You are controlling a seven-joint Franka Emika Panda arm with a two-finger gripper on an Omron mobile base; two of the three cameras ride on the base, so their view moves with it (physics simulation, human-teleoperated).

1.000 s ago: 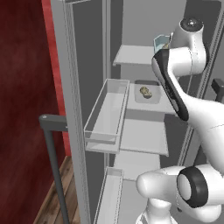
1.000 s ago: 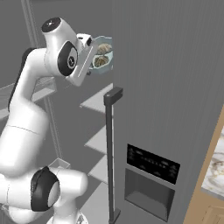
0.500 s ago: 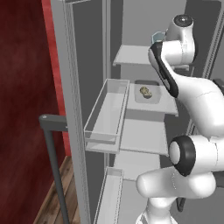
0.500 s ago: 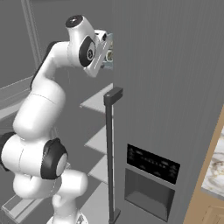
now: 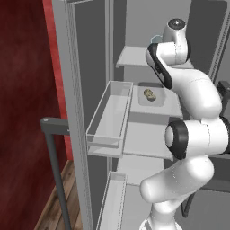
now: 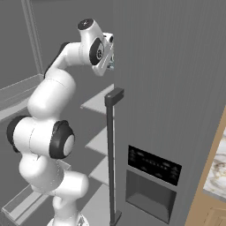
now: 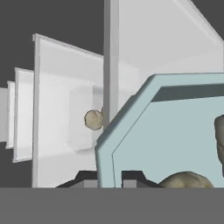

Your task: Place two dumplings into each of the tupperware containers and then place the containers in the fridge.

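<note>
Hand view: bluish container (image 7: 175, 131) cropped rightward

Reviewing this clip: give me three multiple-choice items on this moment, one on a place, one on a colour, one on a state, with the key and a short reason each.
1. Where does the grey container with a dumpling sit?
A. on a fridge shelf
B. in the door bin
C. on the floor

2. What colour is the container at the gripper?
A. red
B. pale blue
C. black

3. How is the fridge door?
A. shut
B. removed
C. open

Key:
1 A: the grey container with a dumpling rests on a shelf of the fridge, beside the clear door bin.
2 B: the pale blue container sits at the gripper, which is closed on its rim.
3 C: the shelves are exposed.
</note>
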